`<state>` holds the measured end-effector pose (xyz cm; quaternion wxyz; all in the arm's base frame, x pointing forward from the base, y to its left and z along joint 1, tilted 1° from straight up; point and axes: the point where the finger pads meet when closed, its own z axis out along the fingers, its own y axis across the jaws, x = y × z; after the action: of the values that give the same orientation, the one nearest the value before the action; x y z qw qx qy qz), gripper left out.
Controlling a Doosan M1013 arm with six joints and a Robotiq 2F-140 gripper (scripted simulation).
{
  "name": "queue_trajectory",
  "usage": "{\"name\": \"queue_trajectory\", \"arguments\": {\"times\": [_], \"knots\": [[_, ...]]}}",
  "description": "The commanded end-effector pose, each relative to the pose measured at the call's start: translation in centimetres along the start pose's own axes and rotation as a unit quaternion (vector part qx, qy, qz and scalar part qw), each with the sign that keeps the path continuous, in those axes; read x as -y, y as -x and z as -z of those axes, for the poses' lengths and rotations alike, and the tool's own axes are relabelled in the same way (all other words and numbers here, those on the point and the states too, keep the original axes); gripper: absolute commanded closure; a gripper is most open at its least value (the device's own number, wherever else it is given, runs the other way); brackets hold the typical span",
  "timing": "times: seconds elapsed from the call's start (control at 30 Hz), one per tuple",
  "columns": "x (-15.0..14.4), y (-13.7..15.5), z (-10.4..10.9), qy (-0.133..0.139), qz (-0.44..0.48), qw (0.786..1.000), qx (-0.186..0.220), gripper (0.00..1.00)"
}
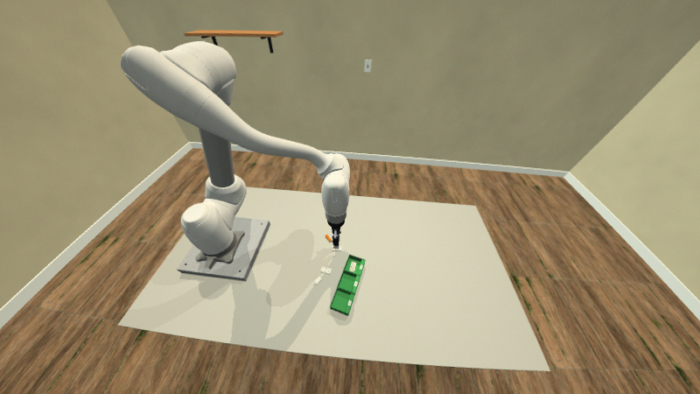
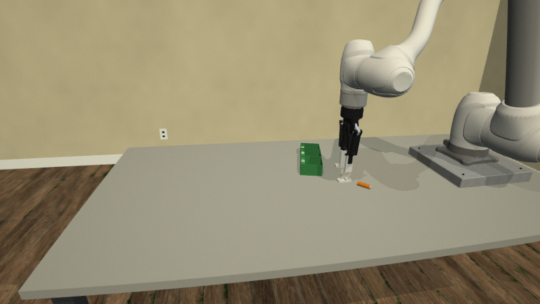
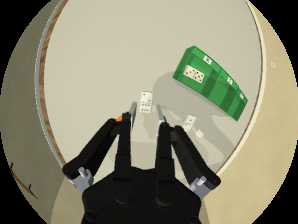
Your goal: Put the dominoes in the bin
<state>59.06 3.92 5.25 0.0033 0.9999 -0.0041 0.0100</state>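
An orange cylinder (image 1: 328,238) (image 2: 364,184) (image 3: 119,119) and a small white piece (image 1: 318,280) (image 3: 199,133) lie apart on the counter (image 1: 430,304) (image 2: 188,226) (image 3: 110,50). An orange-brown shelf (image 1: 234,33) (image 3: 24,187) hangs on the wall, above wooden floorboards (image 1: 612,255) (image 2: 48,215).

Arm (image 1: 264,139) (image 2: 422,28): off-white, smooth rounded casings, fine seam lines, flat round joint cap, dark grey cylindrical upper link; grey rectangular base plate (image 1: 262,228) (image 2: 462,180) with small dark corner screw holes; gripper (image 1: 336,246) (image 2: 346,169) (image 3: 145,109) black, angular linkages, silvery knuckles, pale finger pads.
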Motion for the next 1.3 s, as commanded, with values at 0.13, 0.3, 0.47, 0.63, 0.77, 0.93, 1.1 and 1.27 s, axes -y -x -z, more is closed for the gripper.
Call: {"name": "queue_trajectory", "arguments": {"times": [0.13,0.3,0.47,0.63,0.77,0.93,1.1,1.27], "knots": [[0.0,0.0,-2.7,0.000,0.000,1.000,0.000,0.75],[0.0,0.0,-3.4,0.000,0.000,1.000,0.000,0.75],[0.0,0.0,-4.1,0.000,0.000,1.000,0.000,0.75],[0.0,0.0,-4.6,0.000,0.000,1.000,0.000,0.75],[0.0,0.0,-4.6,0.000,0.000,1.000,0.000,0.75],[0.0,0.0,-4.6,0.000,0.000,1.000,0.000,0.75],[0.0,0.0,-4.6,0.000,0.000,1.000,0.000,0.87],[0.0,0.0,-4.6,0.000,0.000,1.000,0.000,0.87]]}}
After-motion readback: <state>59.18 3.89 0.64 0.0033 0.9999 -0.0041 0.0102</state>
